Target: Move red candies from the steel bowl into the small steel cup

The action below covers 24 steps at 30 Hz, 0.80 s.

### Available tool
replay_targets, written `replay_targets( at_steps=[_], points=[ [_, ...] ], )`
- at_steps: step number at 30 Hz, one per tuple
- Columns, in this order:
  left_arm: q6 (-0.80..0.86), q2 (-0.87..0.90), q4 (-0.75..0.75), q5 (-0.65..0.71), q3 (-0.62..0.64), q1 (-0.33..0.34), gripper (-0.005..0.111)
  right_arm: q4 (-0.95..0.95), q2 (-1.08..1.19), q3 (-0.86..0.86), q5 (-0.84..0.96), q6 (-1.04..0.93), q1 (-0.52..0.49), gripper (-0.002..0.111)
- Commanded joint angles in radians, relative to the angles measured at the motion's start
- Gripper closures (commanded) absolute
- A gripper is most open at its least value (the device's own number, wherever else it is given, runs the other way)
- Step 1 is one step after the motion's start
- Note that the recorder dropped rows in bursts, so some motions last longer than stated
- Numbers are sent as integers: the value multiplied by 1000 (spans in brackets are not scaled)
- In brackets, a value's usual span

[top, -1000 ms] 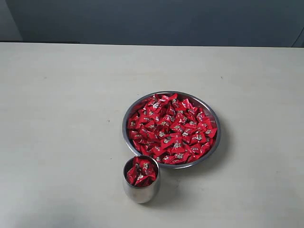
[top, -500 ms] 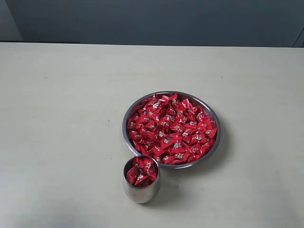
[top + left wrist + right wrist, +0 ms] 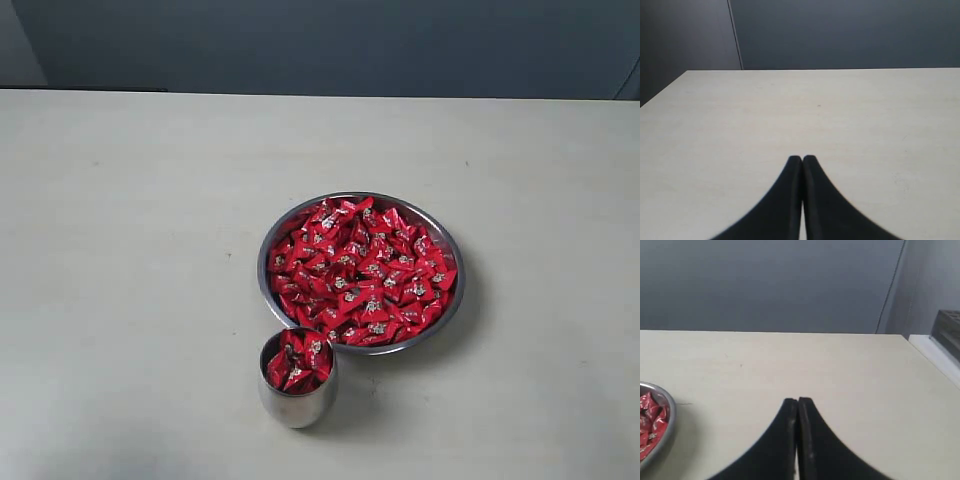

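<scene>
The pale table (image 3: pixel 120 250) carries everything. On it the steel bowl (image 3: pixel 263 262) sits right of centre, heaped nearly to its rim with red candies (image 3: pixel 360 270). The small steel cup (image 3: pixel 297 405) stands upright just beside the bowl's near edge, towards the left, and is already loaded close to its brim with more of them.

Each candy looks light and small, in slick, crinkly foil that would likely slip or crush a little under pressure. The firm middle seems the best place to pinch, on a piece lying on top of the heap, not by a twisted tail. With the cup this full, another piece could well slide off.

Neither arm shows in the exterior view. The left gripper (image 3: pixel 802 159) hangs over bare table with its fingers pressed together and empty. The right gripper (image 3: pixel 798 401), likewise closed on nothing, hangs high over the table, with the bowl's rim well off to its side.
</scene>
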Motion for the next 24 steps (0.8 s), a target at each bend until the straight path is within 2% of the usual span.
replay_targets(
  at_steps=[1,6,24],
  points=[
    [-3,-4,1,-2,4,1,106,5,-7,6,9,-4,-76,109],
    [-3,-4,1,-2,4,1,106,40,-7,8,16,-4,-144,109],
    [-3,-4,1,-2,4,1,106,67,-7,30,57,-4,-141,109]
  ],
)
